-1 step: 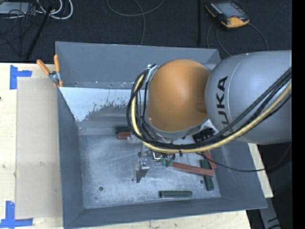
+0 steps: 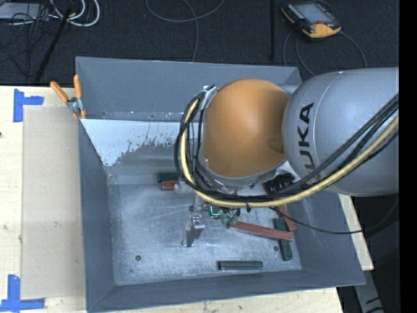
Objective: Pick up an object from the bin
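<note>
My gripper (image 2: 193, 232) hangs low over bare floor in the grey metal bin (image 2: 140, 227), near a long reddish-brown flat strip (image 2: 260, 231); spread or pressed together, I can't tell.

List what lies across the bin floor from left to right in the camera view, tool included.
small brown piece by the back wall → tool → dark flat bar by the front wall → long reddish-brown flat strip → dark green piece at the right.
</note>
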You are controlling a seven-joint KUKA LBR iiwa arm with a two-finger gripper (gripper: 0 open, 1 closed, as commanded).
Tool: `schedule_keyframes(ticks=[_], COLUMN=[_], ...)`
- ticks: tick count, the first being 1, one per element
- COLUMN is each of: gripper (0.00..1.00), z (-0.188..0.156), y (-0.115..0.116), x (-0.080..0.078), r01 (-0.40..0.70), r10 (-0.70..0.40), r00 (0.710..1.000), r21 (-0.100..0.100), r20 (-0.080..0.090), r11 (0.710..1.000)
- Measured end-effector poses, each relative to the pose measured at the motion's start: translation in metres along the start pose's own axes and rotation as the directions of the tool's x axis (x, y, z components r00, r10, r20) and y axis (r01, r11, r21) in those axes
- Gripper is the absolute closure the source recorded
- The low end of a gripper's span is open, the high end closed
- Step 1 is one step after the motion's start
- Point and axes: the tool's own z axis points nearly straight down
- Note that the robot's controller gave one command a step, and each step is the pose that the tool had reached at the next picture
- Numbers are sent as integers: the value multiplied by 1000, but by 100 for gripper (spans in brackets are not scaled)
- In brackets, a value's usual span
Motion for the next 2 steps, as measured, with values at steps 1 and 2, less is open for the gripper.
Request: schedule_keyframes(ticks=[1, 2], gripper=[0, 0], z=[38, 55], y=[-24, -38], x=[-50, -63], r01=[-18, -51], r10=[18, 51], r00=[1000, 999], r21=[-3, 1], r20=[9, -1], r11=[1000, 999])
